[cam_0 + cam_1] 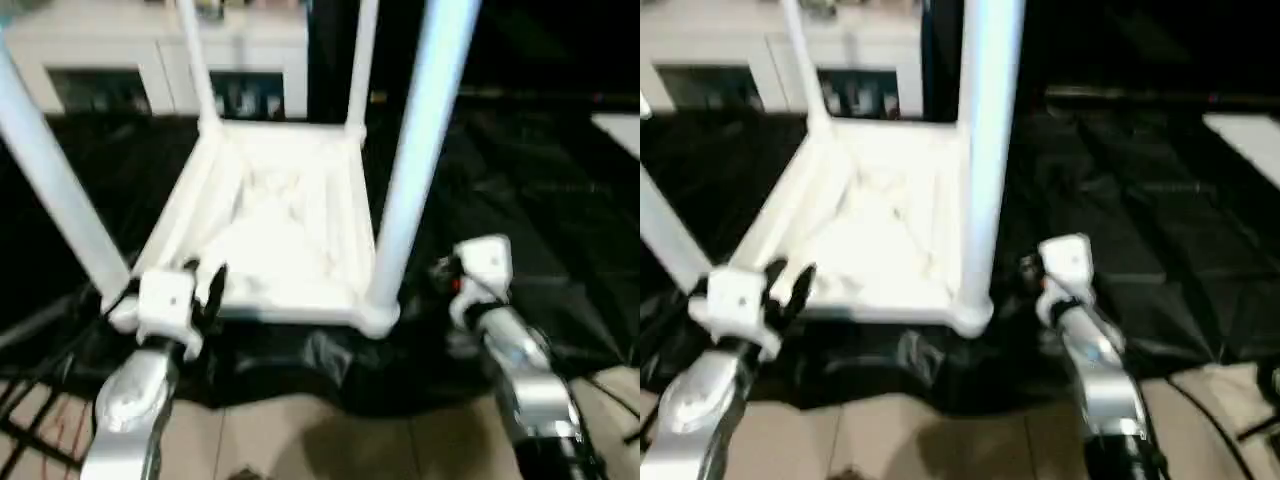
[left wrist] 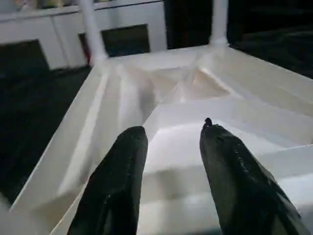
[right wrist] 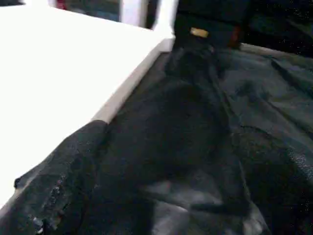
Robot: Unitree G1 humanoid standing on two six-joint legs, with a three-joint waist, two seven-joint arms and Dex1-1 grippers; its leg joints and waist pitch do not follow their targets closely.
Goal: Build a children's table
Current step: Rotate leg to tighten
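Centre of the left eye view: the children's table (image 1: 275, 235) lies upside down on a black sheet (image 1: 530, 190), its ribbed underside facing up. Four white tube legs rise from the corner sockets: the near left leg (image 1: 55, 190) leans toward the left edge of the frame, the near right leg (image 1: 415, 160) stands almost upright just right of centre, and the two far legs (image 1: 200, 65) run out of the top edge.

Lower left: the left arm's silver forearm (image 1: 130, 400) reaches up from the bottom edge, with the left gripper (image 1: 205, 285) at the near left corner of the tabletop. In the left wrist view its two black fingers (image 2: 117, 181) stand partly apart above the table's near rim, with nothing between them.

Lower right: the right forearm (image 1: 525, 385) angles up and inward, and the right gripper (image 1: 447, 275) sits just right of the near right leg's socket, jaws spread wide and empty over the sheet.

Top of frame: a white cabinet (image 1: 150, 55) stands behind the table.
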